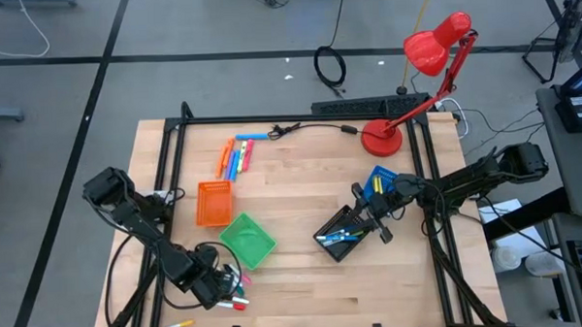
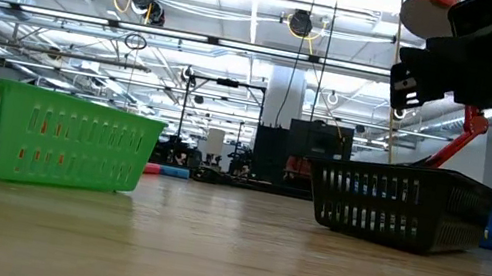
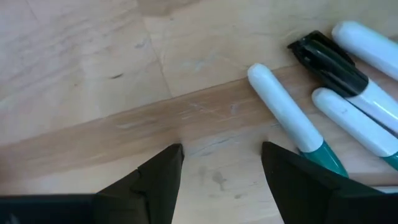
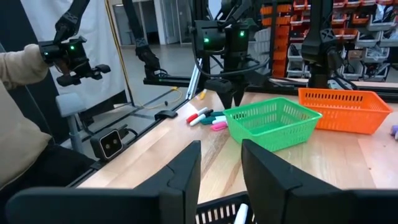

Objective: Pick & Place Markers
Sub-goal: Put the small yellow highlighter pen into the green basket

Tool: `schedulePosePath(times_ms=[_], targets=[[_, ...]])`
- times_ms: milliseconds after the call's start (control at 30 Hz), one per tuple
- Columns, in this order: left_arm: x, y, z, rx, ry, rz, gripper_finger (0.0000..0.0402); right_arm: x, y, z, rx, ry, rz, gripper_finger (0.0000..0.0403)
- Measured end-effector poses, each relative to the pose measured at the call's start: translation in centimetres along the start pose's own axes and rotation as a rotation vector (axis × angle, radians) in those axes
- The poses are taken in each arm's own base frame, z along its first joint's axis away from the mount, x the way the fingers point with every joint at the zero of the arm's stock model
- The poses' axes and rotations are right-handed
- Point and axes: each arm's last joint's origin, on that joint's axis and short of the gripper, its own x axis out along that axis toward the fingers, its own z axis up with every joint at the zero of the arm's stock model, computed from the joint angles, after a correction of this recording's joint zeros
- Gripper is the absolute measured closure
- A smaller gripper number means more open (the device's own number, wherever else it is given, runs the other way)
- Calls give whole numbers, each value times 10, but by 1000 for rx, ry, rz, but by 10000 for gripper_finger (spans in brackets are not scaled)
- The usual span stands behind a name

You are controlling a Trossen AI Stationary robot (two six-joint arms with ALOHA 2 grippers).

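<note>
Several short markers (image 3: 292,118) with white barrels and teal or black ends lie flat on the wood near the table's front left (image 1: 240,301). My left gripper (image 3: 221,162) points down just beside them, open, with only bare wood between its fingers. It also shows in the right wrist view as the left gripper (image 4: 231,99) behind the green tray (image 4: 273,121). More markers (image 1: 237,156) lie at the far left. My right gripper (image 4: 221,168) hovers level above the black tray (image 1: 344,234), open with a narrow gap and nothing in it. The black tray holds a few markers (image 1: 337,237).
An orange tray (image 1: 213,202) stands beside the green tray (image 1: 247,240), and a blue tray (image 1: 381,183) behind the black one. A red desk lamp (image 1: 433,52) and a black cable (image 1: 314,129) are at the far edge. A person (image 4: 18,124) sits beyond the table's front edge.
</note>
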Motion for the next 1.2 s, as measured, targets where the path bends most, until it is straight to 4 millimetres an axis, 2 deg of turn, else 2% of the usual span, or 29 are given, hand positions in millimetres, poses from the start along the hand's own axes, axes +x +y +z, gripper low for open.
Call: schedulePosePath(times_ms=[167, 367, 533, 667, 933, 1200], targets=[[0, 0, 0, 133, 25, 3, 174, 0, 0, 1, -2, -5, 0, 301], [-7, 0, -9, 239, 179, -18, 174, 0, 0, 1, -5, -14, 1, 301], [-18, -7, -29, 304, 349, -168, 174, 0, 0, 1, -2, -14, 1, 301], [-22, -7, -46, 359, 410, -251, 174, 0, 0, 1, -4, -14, 0, 301], [-18, 22, -68, 333, 506, -44, 174, 0, 0, 1, -9, -13, 0, 301], [-18, 33, -79, 284, 489, -30, 174, 0, 0, 1, -9, -13, 0, 301]])
